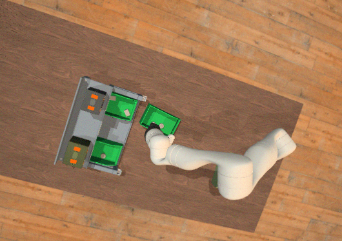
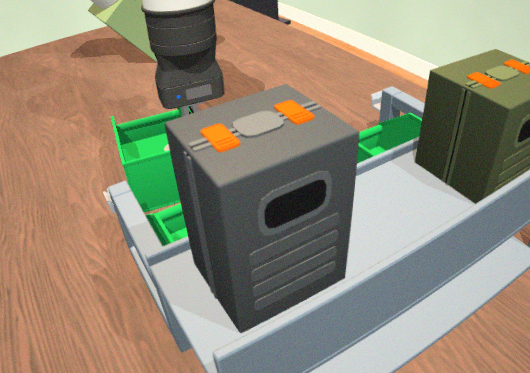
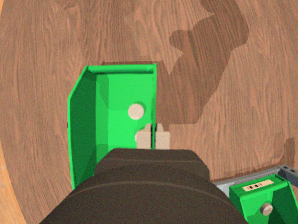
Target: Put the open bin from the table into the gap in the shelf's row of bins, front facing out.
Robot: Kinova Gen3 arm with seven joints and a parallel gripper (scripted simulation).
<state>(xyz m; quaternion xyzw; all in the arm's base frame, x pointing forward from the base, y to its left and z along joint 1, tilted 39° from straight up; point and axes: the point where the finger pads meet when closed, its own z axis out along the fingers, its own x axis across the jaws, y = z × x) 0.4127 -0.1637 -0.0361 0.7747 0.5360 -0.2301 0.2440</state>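
Wooden table (image 1: 226,90) carries everything; beyond the jaws stands the grey shelf (image 1: 75,113), its gap waiting between two bins; the gripper (image 3: 156,135) pinches the open bin's (image 1: 161,119) side wall, likely for tilting.

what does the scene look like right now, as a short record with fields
arm: white arm reaching over the table toward the shelf
gripper: gripper shut on a side wall of the loose green bin
loose bin: in front of the shelf, not yet in the gap
bin contents: one small round part inside
shelf row: two green bins in place, gap between them
top board: grey case and olive case, both with orange latches
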